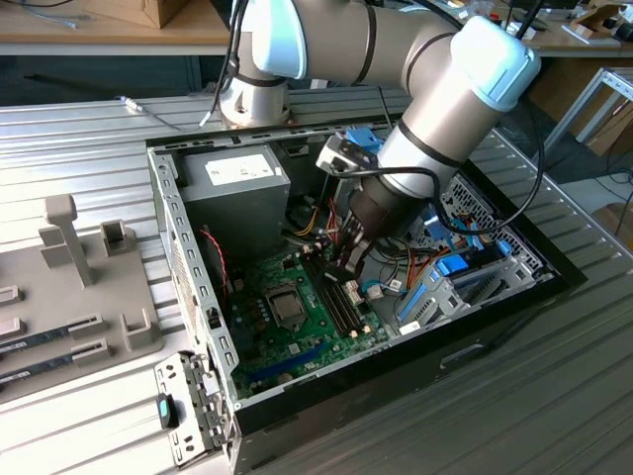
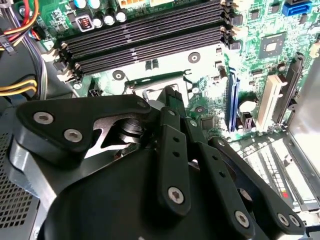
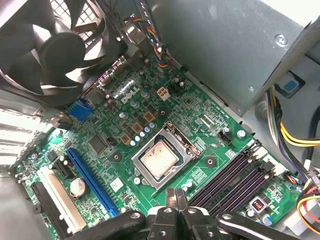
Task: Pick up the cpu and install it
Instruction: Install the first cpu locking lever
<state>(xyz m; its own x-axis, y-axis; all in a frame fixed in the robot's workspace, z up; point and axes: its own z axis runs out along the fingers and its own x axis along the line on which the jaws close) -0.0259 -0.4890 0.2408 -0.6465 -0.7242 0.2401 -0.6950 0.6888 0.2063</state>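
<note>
Fingertips of the black gripper [image 3: 176, 196] are pressing together, apparently empty, hovering beside the socketed silvery square cpu [image 3: 159, 160].

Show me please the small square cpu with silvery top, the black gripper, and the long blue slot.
small square cpu with silvery top [image 3: 159, 159], first wrist view, middle of its metal plate.
black gripper [image 3: 176, 196], first wrist view, its closed fingertips.
long blue slot [image 3: 90, 181], first wrist view, mid-length.

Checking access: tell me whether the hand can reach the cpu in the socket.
Probably yes: the cpu lies exposed in its socket, and the hand hovers close by with nothing between them.
</note>
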